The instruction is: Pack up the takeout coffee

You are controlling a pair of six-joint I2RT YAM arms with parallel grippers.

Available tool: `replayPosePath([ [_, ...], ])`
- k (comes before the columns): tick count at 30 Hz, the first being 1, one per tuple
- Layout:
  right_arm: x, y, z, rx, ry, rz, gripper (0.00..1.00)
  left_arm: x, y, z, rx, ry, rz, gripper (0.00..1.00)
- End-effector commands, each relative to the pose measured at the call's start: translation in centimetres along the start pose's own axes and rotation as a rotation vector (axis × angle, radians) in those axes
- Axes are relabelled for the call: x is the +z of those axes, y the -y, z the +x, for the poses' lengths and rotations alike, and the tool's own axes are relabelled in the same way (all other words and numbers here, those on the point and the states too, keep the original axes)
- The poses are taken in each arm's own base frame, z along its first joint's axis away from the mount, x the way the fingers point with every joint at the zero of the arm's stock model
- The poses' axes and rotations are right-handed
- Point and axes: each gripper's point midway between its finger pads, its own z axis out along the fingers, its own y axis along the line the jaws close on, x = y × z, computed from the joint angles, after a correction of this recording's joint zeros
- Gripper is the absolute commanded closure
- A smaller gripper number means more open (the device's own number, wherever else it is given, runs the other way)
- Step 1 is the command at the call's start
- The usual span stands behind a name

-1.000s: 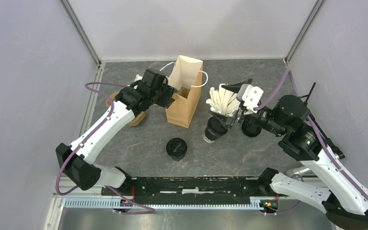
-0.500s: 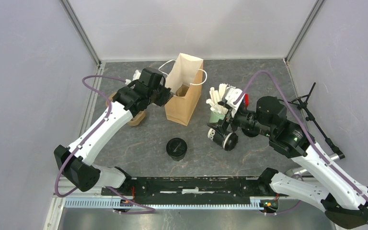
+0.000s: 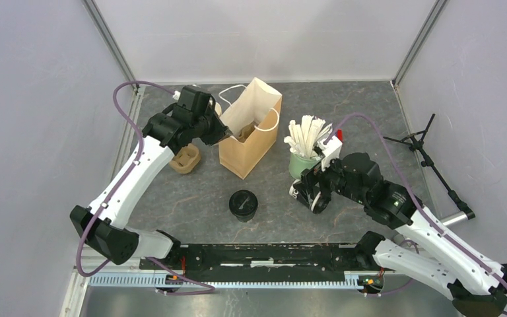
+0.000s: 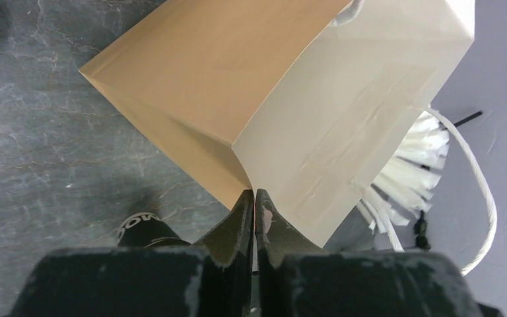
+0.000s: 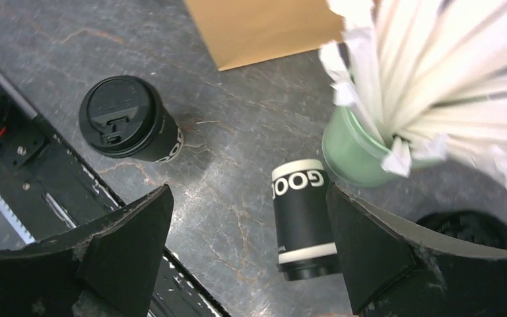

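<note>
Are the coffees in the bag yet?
Not yet. Done: the left gripper pinches the rim of the brown bag. In hand: the right gripper hangs open above the tipped cup, lying on its side. Left: it and the upright cup both need to go in the bag.

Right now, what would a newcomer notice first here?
The brown paper bag at the back middle, leaning with the left tool pinched shut on its rim. Then the coffee cup lying on its side beside the green cup of sticks, below the open fingers of the right tool. A second cup stands upright near the front.
</note>
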Motion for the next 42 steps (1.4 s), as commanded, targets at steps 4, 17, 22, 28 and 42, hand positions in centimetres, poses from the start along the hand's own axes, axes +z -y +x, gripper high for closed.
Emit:
replayPosePath([
  [4, -0.8, 2.3, 2.5, 0.281, -0.065, 0.21, 0.06, -2.6, 0.7, 1.3, 0.227, -0.113, 0.092, 0.91],
  [17, 1.3, 1.8, 7.1, 0.274, -0.105, 0.157, 0.02, -3.3, 0.9, 1.2, 0.354, -0.229, 0.192, 0.86],
  [22, 2.4, 1.7, 9.3, 0.218, -0.112, 0.125, 0.02, -3.5, 1.0, 0.3, 0.373, -0.23, 0.182, 0.7],
  [28, 2.6, 3.1, 11.1, 0.129, -0.132, 0.174, 0.02, -5.1, 2.3, -0.4, 0.404, -0.194, 0.236, 0.45],
  [42, 3.7, 5.2, 13.4, -0.076, -0.235, 0.225, 0.02, -9.4, 0.9, -4.2, 0.469, 0.052, 0.139, 0.0],
])
